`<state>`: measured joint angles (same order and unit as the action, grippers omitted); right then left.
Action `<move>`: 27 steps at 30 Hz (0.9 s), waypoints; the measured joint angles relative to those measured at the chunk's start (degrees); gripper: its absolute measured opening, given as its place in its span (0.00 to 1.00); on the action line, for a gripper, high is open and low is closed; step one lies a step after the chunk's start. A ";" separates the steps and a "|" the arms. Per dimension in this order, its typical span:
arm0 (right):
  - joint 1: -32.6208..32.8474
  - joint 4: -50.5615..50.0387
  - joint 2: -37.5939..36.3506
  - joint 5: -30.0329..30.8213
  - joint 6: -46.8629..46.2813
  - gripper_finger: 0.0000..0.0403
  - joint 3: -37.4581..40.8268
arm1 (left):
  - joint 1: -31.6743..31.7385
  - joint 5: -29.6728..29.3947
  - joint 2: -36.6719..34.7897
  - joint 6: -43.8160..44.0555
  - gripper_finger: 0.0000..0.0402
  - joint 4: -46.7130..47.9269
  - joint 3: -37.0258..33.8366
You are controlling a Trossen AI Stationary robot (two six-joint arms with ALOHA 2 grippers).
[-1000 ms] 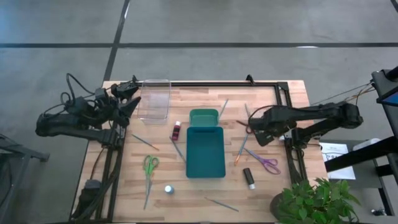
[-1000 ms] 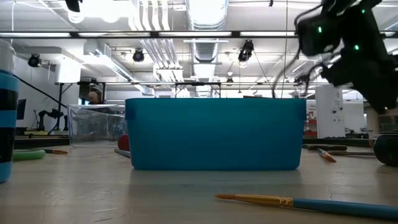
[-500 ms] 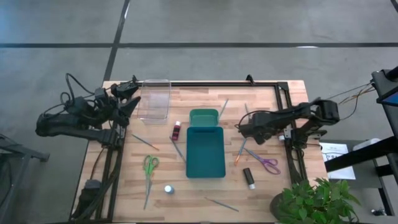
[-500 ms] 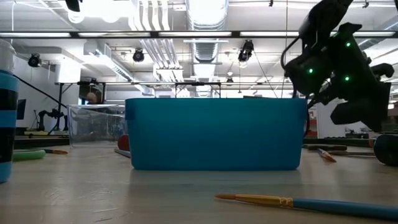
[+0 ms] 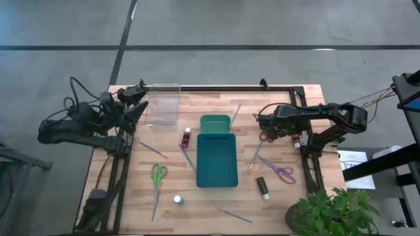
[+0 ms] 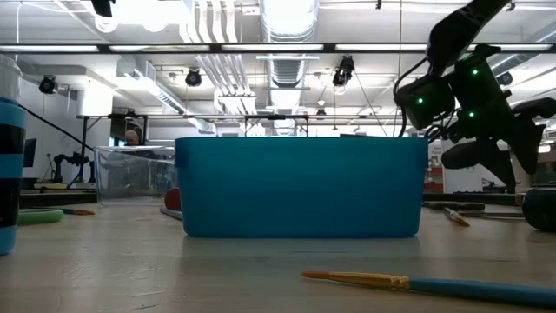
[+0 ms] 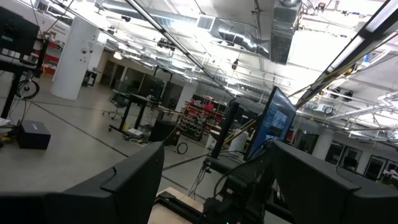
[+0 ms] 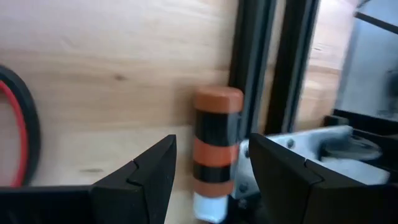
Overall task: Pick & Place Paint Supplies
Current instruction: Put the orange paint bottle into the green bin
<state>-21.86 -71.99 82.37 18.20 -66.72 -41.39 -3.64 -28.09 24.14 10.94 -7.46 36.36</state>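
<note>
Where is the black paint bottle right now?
High view: the black paint bottle lies on the table's right side, just right of the teal tray, below the purple scissors.

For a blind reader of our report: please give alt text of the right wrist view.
The right gripper, open, points at an orange-and-black striped bottle lying on the wooden table against a black frame rail. A red scissor handle shows at one edge.
</note>
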 joint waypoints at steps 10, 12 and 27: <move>-4.33 4.12 -4.00 -1.70 2.88 0.50 4.74 | 0.01 0.06 0.00 0.04 0.75 0.00 0.00; -4.35 5.84 -3.55 -1.73 3.79 0.50 5.48 | 0.00 0.12 0.00 0.04 0.75 0.01 0.00; -4.47 11.95 0.30 -2.31 4.96 0.49 8.01 | 0.01 0.11 0.07 2.60 0.75 -0.02 0.02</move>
<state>-26.33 -60.05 82.67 15.89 -61.76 -33.39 -3.63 -27.98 24.21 13.54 -7.49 36.38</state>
